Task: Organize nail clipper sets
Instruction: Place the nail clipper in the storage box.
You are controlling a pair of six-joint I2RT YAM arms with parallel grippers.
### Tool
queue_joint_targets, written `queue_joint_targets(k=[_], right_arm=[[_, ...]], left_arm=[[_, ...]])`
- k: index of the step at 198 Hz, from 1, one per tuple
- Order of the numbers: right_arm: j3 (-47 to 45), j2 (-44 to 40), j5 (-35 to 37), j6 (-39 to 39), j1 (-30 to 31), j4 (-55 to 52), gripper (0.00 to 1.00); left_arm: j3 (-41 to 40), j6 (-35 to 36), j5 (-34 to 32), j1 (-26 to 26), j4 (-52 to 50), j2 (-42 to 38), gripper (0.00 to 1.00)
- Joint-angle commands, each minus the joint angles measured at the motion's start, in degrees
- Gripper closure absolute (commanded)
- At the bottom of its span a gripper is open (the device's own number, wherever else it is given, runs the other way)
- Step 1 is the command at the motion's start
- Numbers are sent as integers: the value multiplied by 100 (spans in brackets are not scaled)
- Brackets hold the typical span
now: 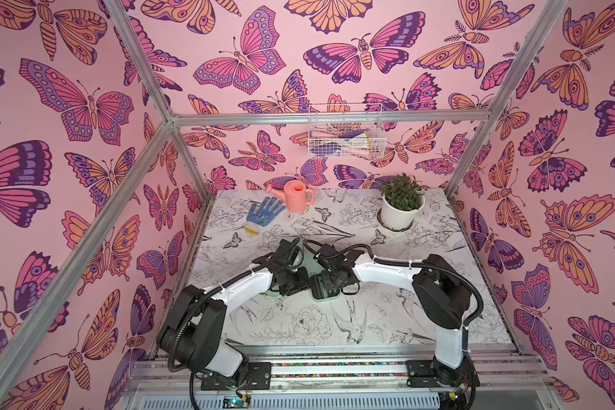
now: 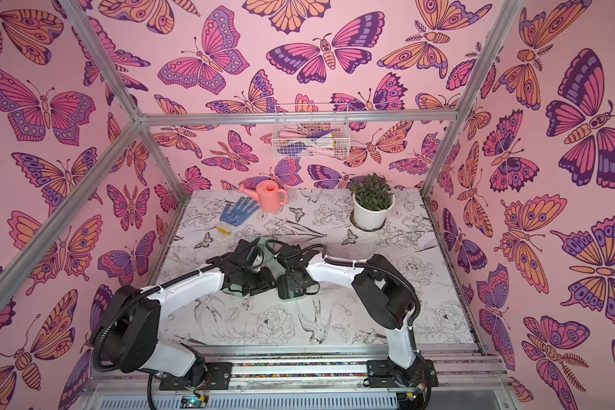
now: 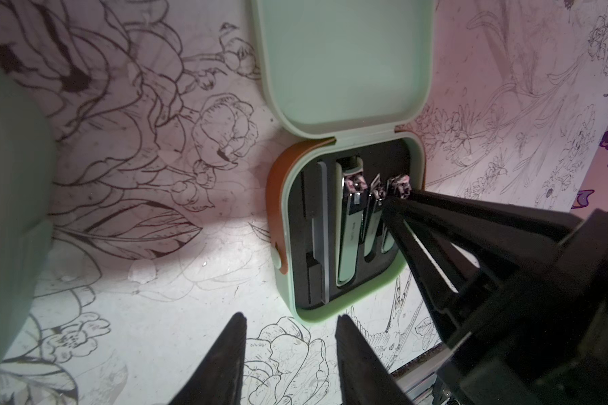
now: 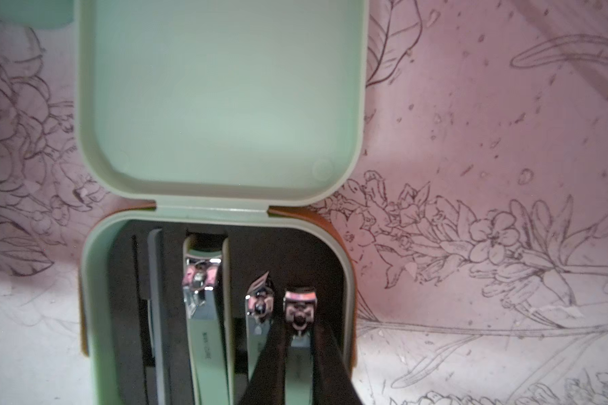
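Jaws: right gripper (image 4: pixel 298 329) clenched on the small grey-green metal clipper (image 4: pixel 299 308), one black finger on each side of it. Left gripper (image 3: pixel 290 321) is released, its fingers apart over bare table with nothing between them.

Item: mint-green rounded-square hinged plastic case (image 4: pixel 97 298) with a rust-orange band round the base, lying mid-table on the flower-printed white table (image 1: pixel 387 312) between the two wrists. The lid (image 4: pixel 218 105) is laid back flat, its inside plain.

Contents of the black tray (image 4: pixel 260 252), side by side: slim grey file (image 4: pixel 157 315), large grey-green metal clipper (image 4: pixel 208 343), slant-nosed metal clipper (image 4: pixel 258 305), then the gripped small clipper in the end slot.

Obscured: in both top views the arms cover nearly all of the case. The near ends of the tools are cut off in the right wrist view. A second mint-green shape (image 3: pixel 11 210) is a blur at the edge of the left wrist view – its form cannot be told.
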Motion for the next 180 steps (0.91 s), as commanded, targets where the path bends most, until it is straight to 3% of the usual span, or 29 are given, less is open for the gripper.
queue_joint_targets(k=[1, 180], right_arm=[[-95, 228, 2, 82, 52, -125, 87], [251, -51, -18, -102, 52, -443, 73]], left_arm=[[-96, 57, 39, -23, -29, -2, 55], [-54, 63, 59, -23, -29, -14, 55]])
